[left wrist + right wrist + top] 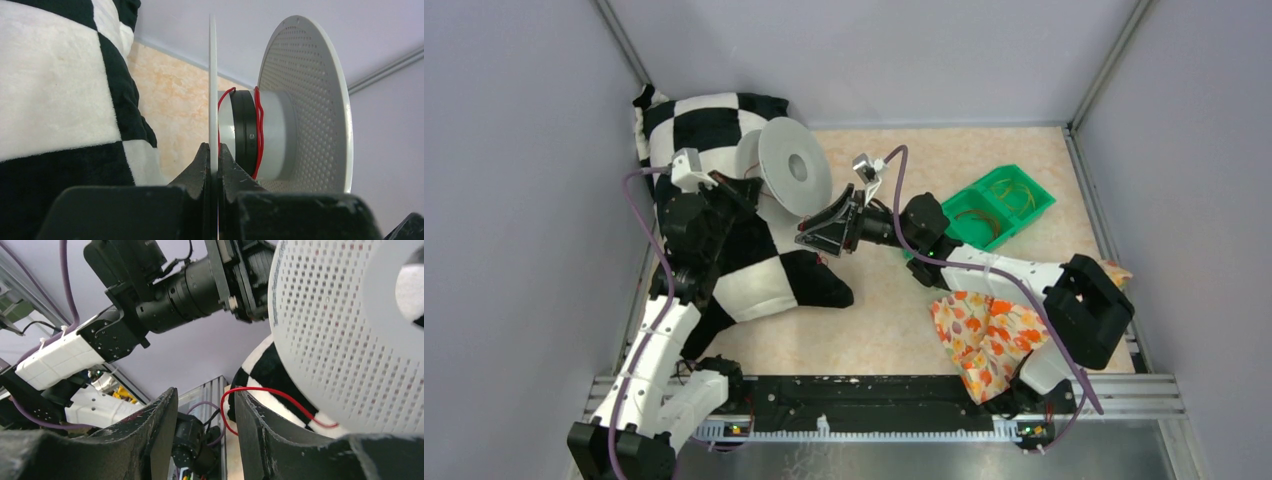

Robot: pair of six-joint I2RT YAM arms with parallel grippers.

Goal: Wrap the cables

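1. Our left gripper [214,165] pinches the spool [300,100] rim; the red cable [258,130] circles its hub.
2. Our right gripper [205,430], half-open, is nearer: the cable's loose loop lies between its jaws, running toward 4 o'clock.

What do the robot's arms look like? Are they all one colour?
No, two colours. Both the left arm and the right arm have white links with chunky black joints. A thin purple cord runs along each. The fingers are black, wedge-shaped and scuffed pale along their edges.
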